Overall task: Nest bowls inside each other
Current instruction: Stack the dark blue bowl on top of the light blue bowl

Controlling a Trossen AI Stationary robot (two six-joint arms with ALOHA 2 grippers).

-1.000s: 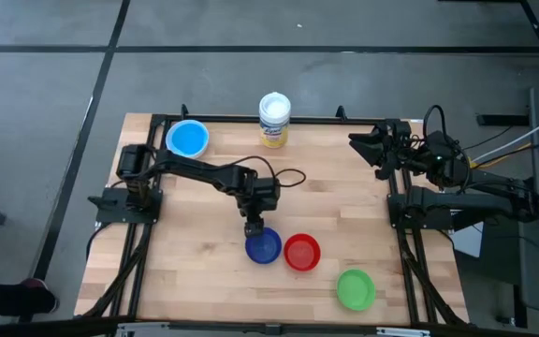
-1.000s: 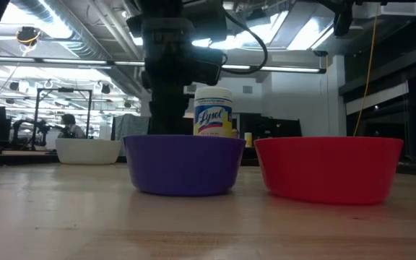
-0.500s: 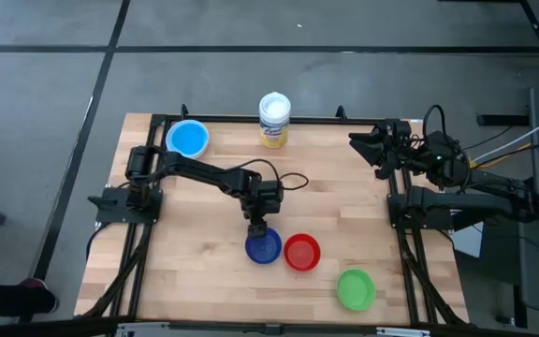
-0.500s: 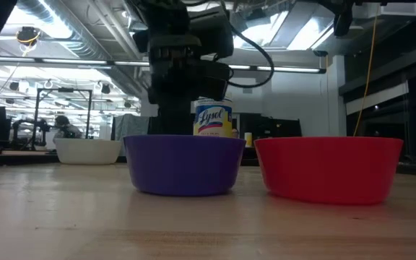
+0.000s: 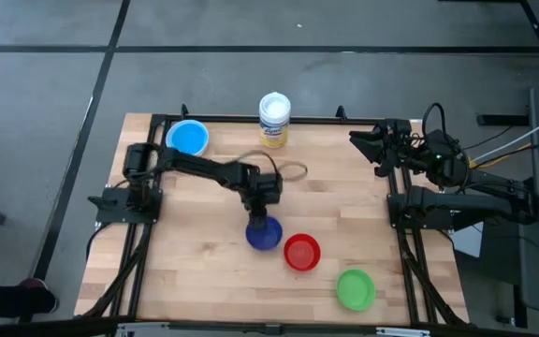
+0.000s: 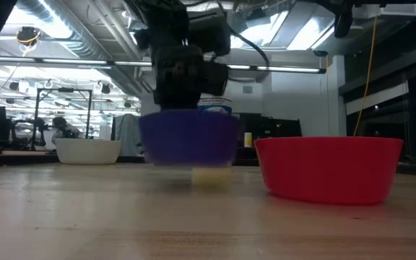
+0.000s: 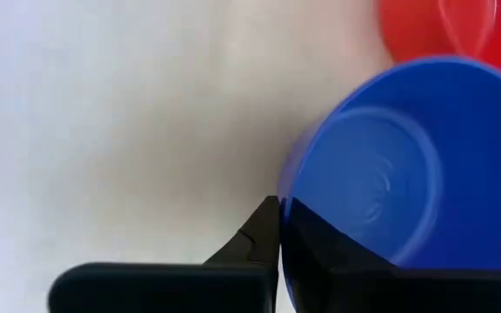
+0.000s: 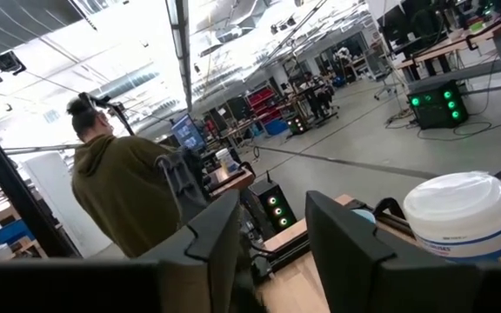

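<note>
The dark blue bowl (image 5: 266, 237) hangs just above the table's middle, with my left gripper (image 5: 261, 222) shut on it. The red bowl (image 5: 301, 253) stands on its base beside it, toward the right. The green bowl (image 5: 356, 288) rests near the front right. At the far left, the teal bowl (image 5: 188, 139) shows inside a white rim; the low view shows a white bowl (image 6: 89, 150) there. My right gripper (image 8: 272, 239) is raised at the table's far right, open and holding nothing. My left gripper pinches the dark blue bowl's far rim (image 7: 283, 207), one finger (image 7: 324, 256) inside the bowl and the other finger (image 7: 255, 243) outside its wall. The fingers slant down from the far side. The bowl (image 6: 188, 137) hangs roughly level, mouth up, clear of the table.
A tall white wipes container (image 5: 274, 119) with a yellow label stands at the far edge, behind the lifted bowl. Bare wood lies to the left of the blue bowl and along the near edge. A person (image 8: 124, 196) stands in the room beyond the table.
My left gripper has dropped onto the blue bowl's far rim and shut on it. It has then lifted the bowl off the table and carried it a little toward the far edge. The red and green bowls have stayed put.
</note>
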